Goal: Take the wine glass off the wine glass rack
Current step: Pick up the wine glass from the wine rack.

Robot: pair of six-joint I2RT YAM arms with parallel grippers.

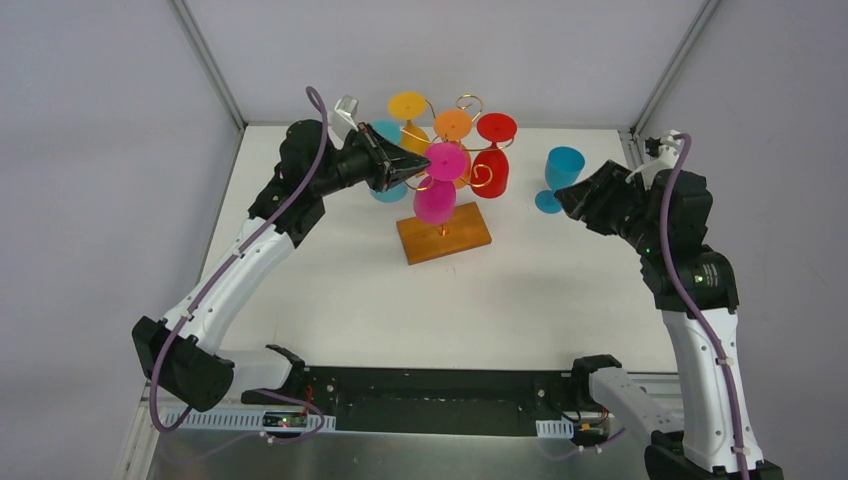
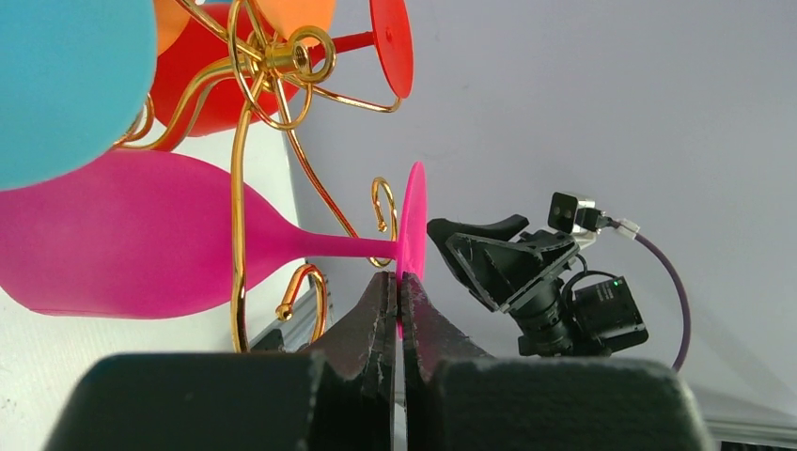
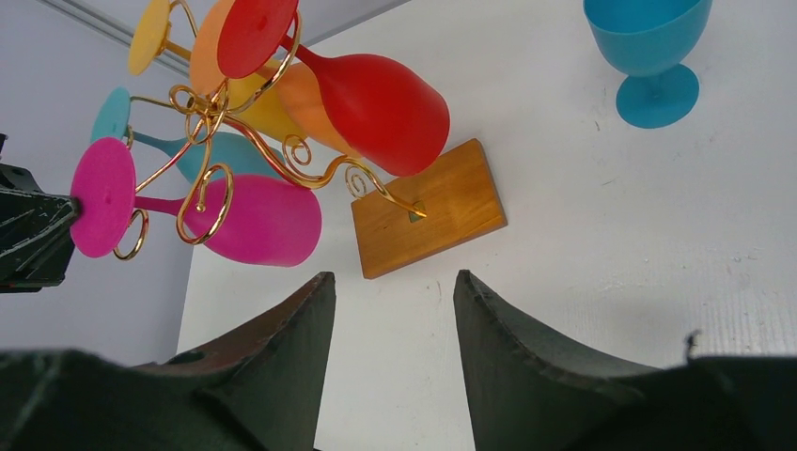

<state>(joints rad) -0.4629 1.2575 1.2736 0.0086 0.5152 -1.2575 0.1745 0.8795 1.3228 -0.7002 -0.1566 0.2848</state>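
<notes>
The matte pink wine glass (image 1: pixel 436 195) is hanging upside down at the front of the gold wire wine glass rack (image 1: pixel 443 237). The closed left gripper (image 2: pixel 399 278) is pinching the rim of its thin round foot. Four others are hanging there: yellow glass (image 1: pixel 408 105), orange glass (image 1: pixel 453 124), red glass (image 1: pixel 492 170), hanging blue glass (image 1: pixel 388 193). A sixth, the standing blue glass (image 1: pixel 560 175), is sitting upright on the white table (image 1: pixel 500 300), near the half-open, empty right gripper (image 3: pixel 393 278). Grey walls (image 1: pixel 100 150) are enclosing the table.

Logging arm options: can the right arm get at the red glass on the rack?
Probably yes: the right gripper stands open facing the red glass, nothing between; the left gripper is shut on the pink glass.
</notes>
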